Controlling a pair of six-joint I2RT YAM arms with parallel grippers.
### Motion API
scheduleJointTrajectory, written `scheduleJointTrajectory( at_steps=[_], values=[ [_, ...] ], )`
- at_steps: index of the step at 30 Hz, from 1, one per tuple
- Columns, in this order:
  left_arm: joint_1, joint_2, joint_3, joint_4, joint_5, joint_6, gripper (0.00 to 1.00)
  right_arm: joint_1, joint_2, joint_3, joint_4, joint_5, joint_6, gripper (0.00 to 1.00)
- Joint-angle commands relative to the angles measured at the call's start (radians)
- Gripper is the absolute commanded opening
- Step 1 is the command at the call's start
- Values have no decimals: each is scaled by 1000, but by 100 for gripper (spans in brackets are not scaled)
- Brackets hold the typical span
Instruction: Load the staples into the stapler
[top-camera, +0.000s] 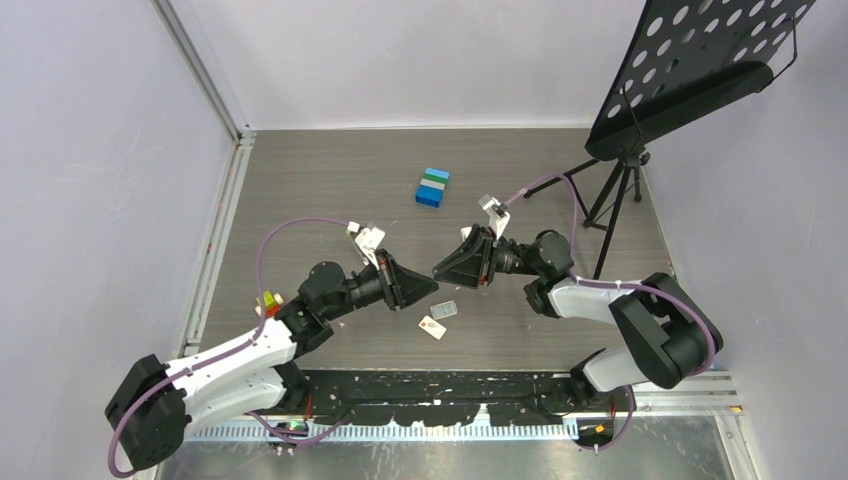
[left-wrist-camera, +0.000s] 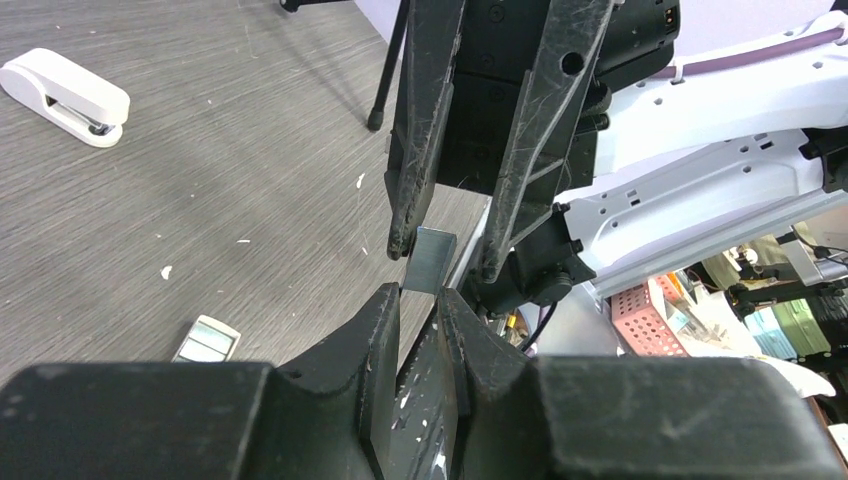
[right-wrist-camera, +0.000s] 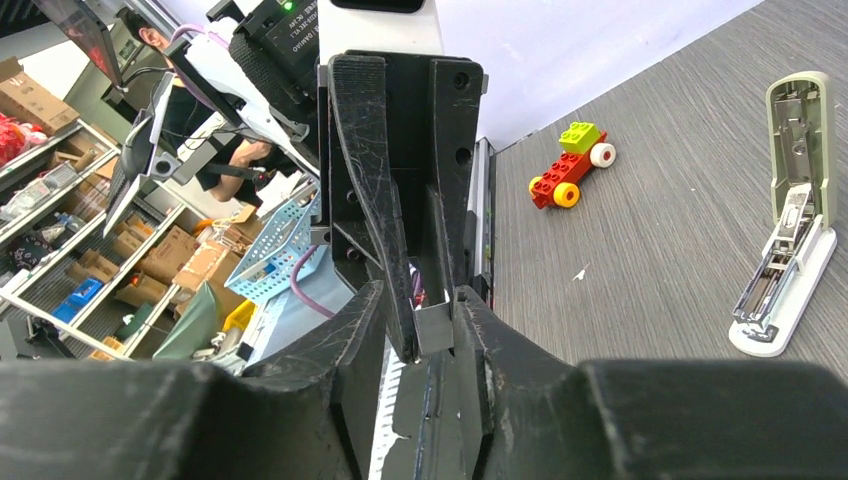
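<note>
My two grippers meet tip to tip above the table's middle. My left gripper (top-camera: 425, 283) (left-wrist-camera: 418, 292) is shut on a small silvery-grey strip of staples (left-wrist-camera: 431, 260) that sticks out past its tips. My right gripper (top-camera: 437, 272) (right-wrist-camera: 420, 292) stands part open around that strip (right-wrist-camera: 436, 327), its fingers (left-wrist-camera: 420, 130) on either side. The stapler (right-wrist-camera: 788, 215) lies swung open on the table, olive-beige top up and metal channel showing. The white staple box with its red mark (top-camera: 432, 327) and its grey insert (top-camera: 444, 310) (left-wrist-camera: 207, 339) lie below the grippers.
A stubby all-white stapler (left-wrist-camera: 65, 95) lies on the table. A red-yellow toy brick car (right-wrist-camera: 570, 165) (top-camera: 268, 300) sits at the left. Blue-green bricks (top-camera: 432, 187) lie farther back. A music stand's tripod (top-camera: 615, 200) stands at the right.
</note>
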Motion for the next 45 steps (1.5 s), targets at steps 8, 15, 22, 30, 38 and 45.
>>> scheduleJointTrajectory(
  at_steps=[8,15,22,30,38,45],
  values=[
    [3,0,-6,86,12,-17,23,6,-9,-2,62,-15,-10,22],
    [4,-20,-19,39,-17,-5,35,7,-14,1,55,-7,-8,17],
    [4,-137,-2,-175,-103,68,50,6,-48,26,-126,16,-99,17],
    [4,-363,187,-796,-413,237,60,51,-197,174,-970,232,-538,17],
    [5,-419,410,-1186,-736,385,77,100,-142,313,-1242,441,-650,17],
    [5,-386,501,-1308,-805,491,84,186,-33,472,-1431,635,-724,17]
  ],
)
